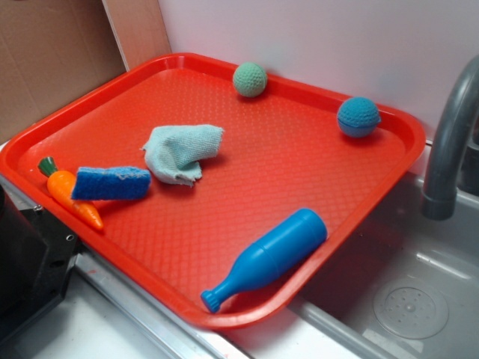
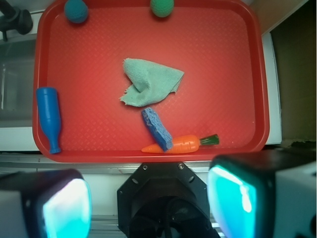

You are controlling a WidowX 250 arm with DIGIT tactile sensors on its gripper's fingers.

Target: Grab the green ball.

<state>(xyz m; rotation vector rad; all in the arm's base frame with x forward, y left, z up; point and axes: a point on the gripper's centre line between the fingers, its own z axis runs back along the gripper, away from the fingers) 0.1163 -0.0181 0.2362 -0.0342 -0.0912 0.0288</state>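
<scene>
The green ball [image 1: 250, 79] is a small sage-green crocheted ball resting against the far rim of the red tray [image 1: 90, 112]. In the wrist view the green ball [image 2: 162, 7] lies at the top edge, far from my gripper [image 2: 148, 203]. The gripper hangs high above the near side of the red tray [image 2: 247, 74], open, its two cyan-padded fingers [image 2: 67, 208] wide apart with nothing between them. The gripper does not show in the exterior view.
On the tray lie a blue crocheted ball [image 1: 358, 117], a crumpled pale green cloth [image 1: 182, 152], a blue sponge [image 1: 111, 183] across an orange toy carrot [image 1: 71, 196], and a blue toy bottle [image 1: 267, 258]. A sink [image 1: 412, 299] with a grey faucet [image 1: 449, 142] is at the right.
</scene>
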